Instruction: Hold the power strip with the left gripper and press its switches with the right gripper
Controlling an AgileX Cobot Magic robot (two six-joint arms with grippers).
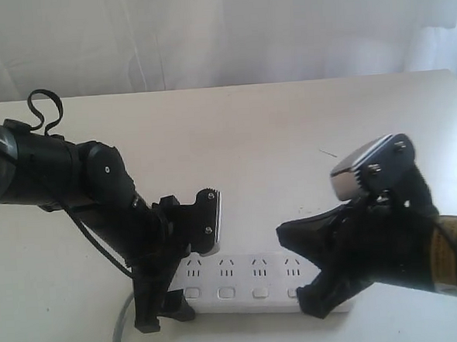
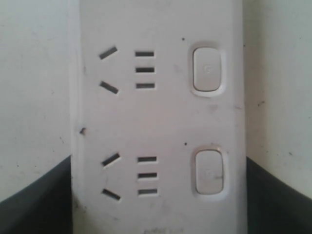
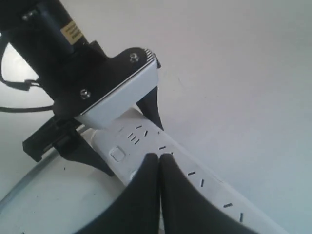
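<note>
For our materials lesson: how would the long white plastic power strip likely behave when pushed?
Probably stiff: the power strip lies straight. Unlikely to tip: flat on the white table. Might slide; the black left gripper grips it.

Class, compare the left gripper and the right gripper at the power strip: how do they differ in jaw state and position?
The left gripper has its jaws spread wide, one against each long edge of the power strip; the right gripper has its jaws pressed together. The left gripper sits at the cord end; the right gripper points at the strip's top face farther along. Both are black and at the same strip.
</note>
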